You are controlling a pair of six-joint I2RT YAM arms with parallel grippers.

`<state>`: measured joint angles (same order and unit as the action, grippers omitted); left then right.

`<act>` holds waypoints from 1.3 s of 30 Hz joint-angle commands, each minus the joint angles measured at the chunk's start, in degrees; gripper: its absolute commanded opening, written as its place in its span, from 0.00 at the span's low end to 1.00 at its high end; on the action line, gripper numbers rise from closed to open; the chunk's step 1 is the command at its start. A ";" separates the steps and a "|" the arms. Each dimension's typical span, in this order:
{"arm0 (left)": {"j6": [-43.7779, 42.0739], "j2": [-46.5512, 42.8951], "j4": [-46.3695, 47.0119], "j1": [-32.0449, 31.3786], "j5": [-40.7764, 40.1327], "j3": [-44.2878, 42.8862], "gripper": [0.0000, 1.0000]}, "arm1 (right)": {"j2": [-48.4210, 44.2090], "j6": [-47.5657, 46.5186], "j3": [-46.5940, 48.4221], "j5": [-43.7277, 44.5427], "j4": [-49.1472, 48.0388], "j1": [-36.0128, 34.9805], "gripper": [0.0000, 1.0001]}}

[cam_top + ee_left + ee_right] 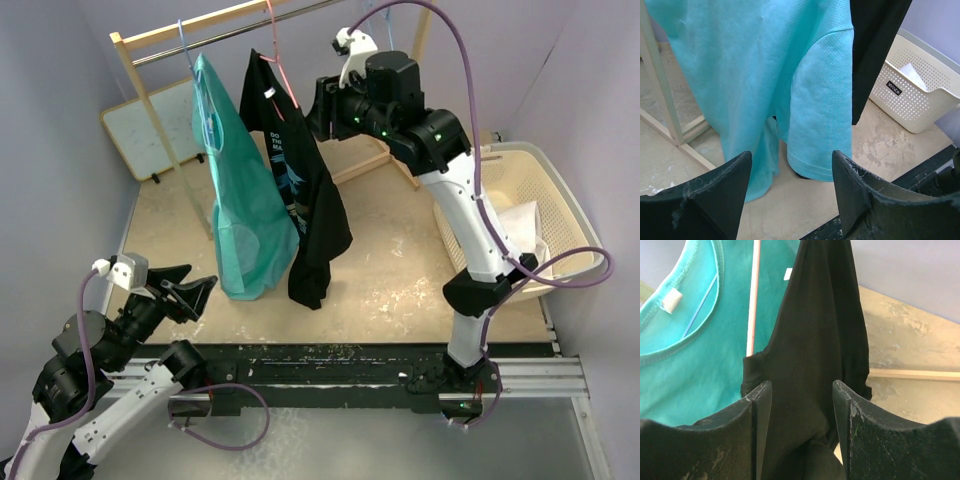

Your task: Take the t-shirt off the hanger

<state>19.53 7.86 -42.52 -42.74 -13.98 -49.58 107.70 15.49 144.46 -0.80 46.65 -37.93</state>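
Right claw (801, 387) astride t-shirt (815, 315), teal shirt (690, 345) beside

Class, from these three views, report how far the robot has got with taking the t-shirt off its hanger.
Done: nothing yet; the black t-shirt hangs on its pink hanger, beside the teal t-shirt. In hand: the right gripper, open, straddles the black fabric. Remaining: gripping and pulling the shirt free; the left gripper hovers low, open, holding nothing.

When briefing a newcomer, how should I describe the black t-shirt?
Find the wooden clothes rack at the table's far side. Two garments hang from its rail. The black t-shirt is the right-hand one, on a pink hanger, beside the teal shirt.
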 commanded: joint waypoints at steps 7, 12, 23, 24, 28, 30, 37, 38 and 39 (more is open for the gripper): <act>0.82 0.98 1.48 0.90 -0.79 -0.06 0.69 | -7.87 -2.48 -4.07 8.92 -3.66 -3.05 0.54; 0.84 0.93 1.43 0.92 -0.88 -0.02 0.68 | -10.83 -2.33 -7.65 7.99 -5.54 -4.51 0.54; 0.86 1.12 1.47 1.06 -0.87 -0.04 0.69 | -6.88 -3.20 -5.13 8.97 -4.33 -8.89 0.54; 0.84 1.05 1.47 1.03 -0.83 -0.04 0.69 | -6.36 -3.27 -4.63 9.19 -4.11 -9.04 0.54; 0.85 1.02 1.47 1.04 -0.88 0.00 0.69 | -4.38 -3.28 -2.99 10.21 -3.43 -9.47 0.54; 0.85 0.98 1.40 1.04 -0.96 -0.01 0.69 | -3.35 -3.28 -1.88 11.70 -2.89 -9.59 0.53; 0.88 1.01 1.48 1.03 -0.96 0.02 0.69 | -3.28 -2.95 -3.21 19.77 -4.19 -9.62 0.10; 0.86 1.07 1.48 1.00 -0.89 -0.01 0.69 | -4.07 -3.11 -4.13 20.45 -5.19 -9.62 0.00; 0.86 1.14 1.40 1.02 -0.88 -0.06 0.69 | -5.11 -3.09 -5.25 21.12 -6.24 -9.63 0.00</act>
<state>19.55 7.92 -42.52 -42.00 -14.24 -49.58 106.50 12.71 140.16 14.66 44.73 -47.35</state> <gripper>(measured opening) 0.686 0.057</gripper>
